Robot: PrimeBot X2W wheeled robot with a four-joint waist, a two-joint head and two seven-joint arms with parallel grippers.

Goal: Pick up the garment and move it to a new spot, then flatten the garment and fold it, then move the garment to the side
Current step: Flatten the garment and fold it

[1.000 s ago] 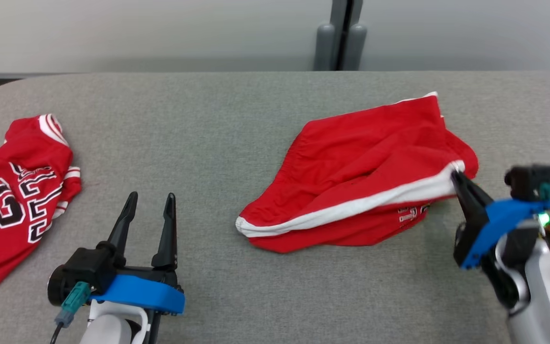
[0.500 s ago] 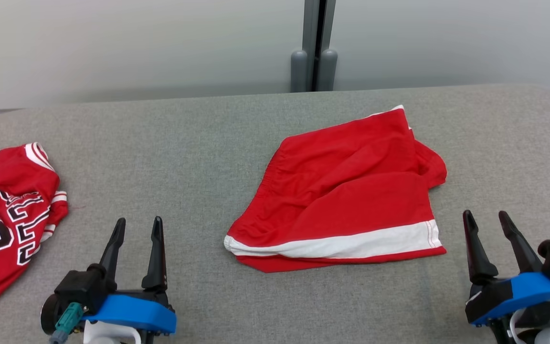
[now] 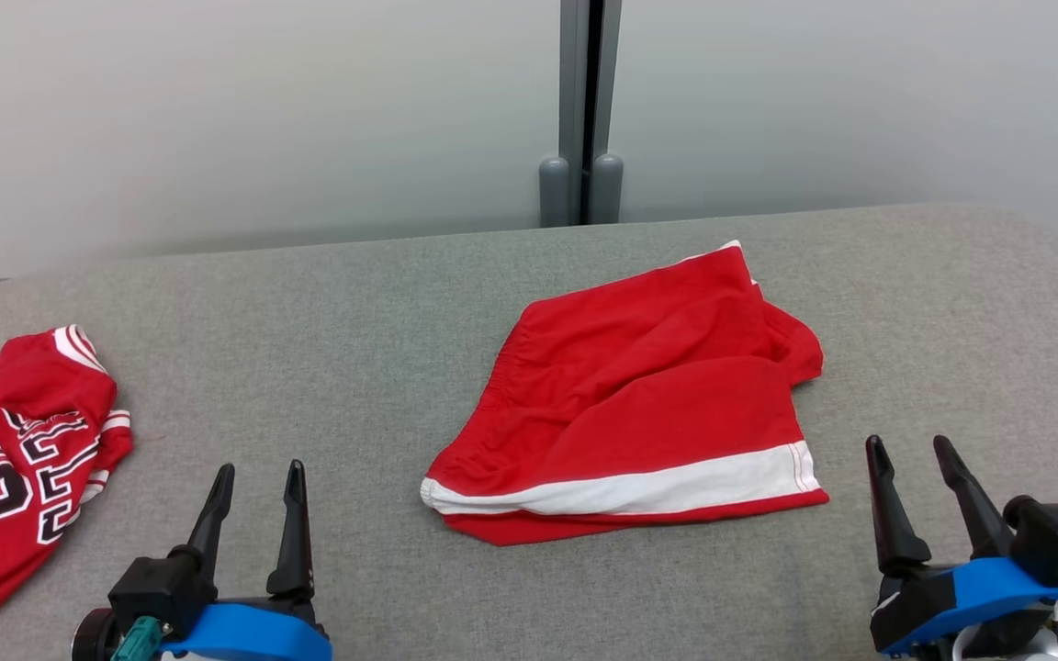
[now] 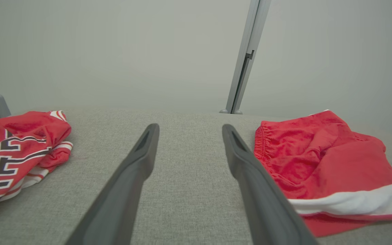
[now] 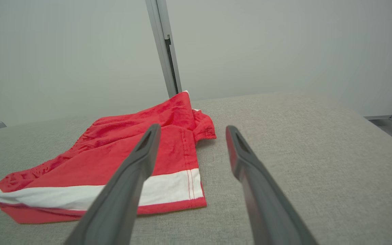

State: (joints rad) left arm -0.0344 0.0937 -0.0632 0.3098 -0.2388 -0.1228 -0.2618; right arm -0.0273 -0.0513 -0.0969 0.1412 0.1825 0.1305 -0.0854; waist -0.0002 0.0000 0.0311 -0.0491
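Shorts [image 3: 639, 395] between wide-apart, empty left gripper [image 3: 260, 468] and right gripper [image 3: 907, 442]; gathered waistband [image 4: 259, 143] in left wrist view.

Red shorts [image 3: 639, 404]: one
Red jersey [image 3: 24, 441]: one
Left gripper [image 3: 260, 470] plus right gripper [image 3: 907, 444]: two
Grey cloth-covered table [image 3: 354, 303]: one
Grey upright post [image 3: 582, 92]: one
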